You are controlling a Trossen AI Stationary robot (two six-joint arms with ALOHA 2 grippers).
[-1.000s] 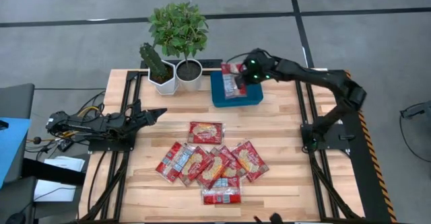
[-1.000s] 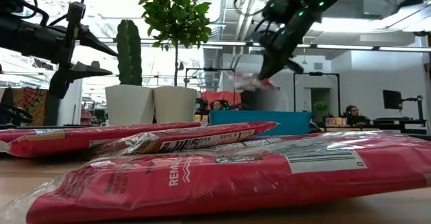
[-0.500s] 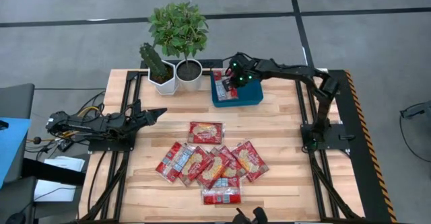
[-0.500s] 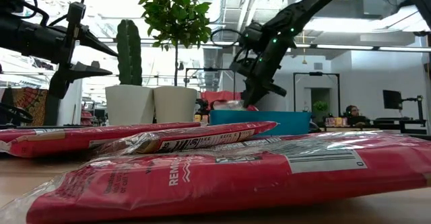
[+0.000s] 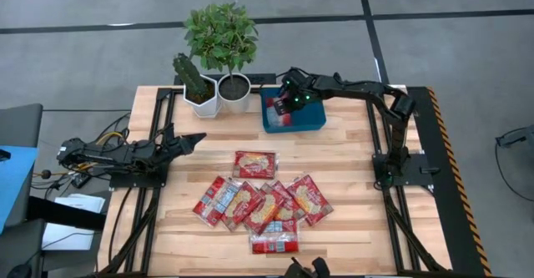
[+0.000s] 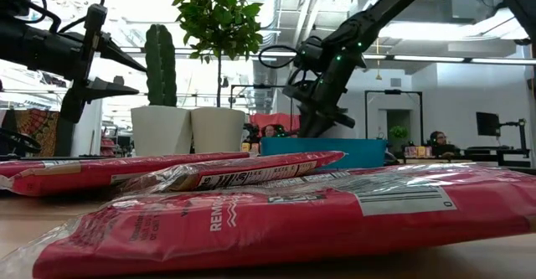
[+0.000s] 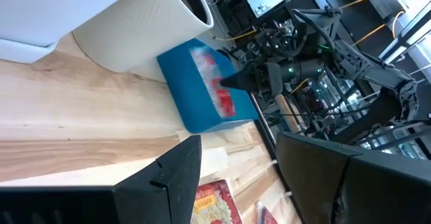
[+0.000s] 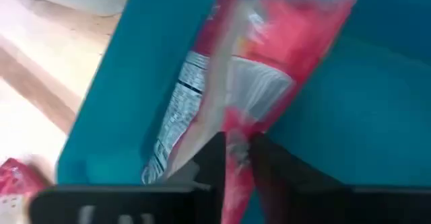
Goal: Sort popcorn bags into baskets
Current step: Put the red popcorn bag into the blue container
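Right tool (image 5: pixel 284 108) lower in blue tray (image 5: pixel 315 119) than before, releasing popcorn bag (image 8: pixel 252 69), left tool (image 5: pixel 185 140) spread, unmoved

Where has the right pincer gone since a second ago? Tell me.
Yes, it moved: the right pincer, opening to release a popcorn bag, shifted left and down into the blue tray.

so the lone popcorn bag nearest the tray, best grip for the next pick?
Probably from straight above, pinching a short end. That popcorn bag lies flat on the table, apart from the overlapping pile, and its bare edges leave room for fingers.
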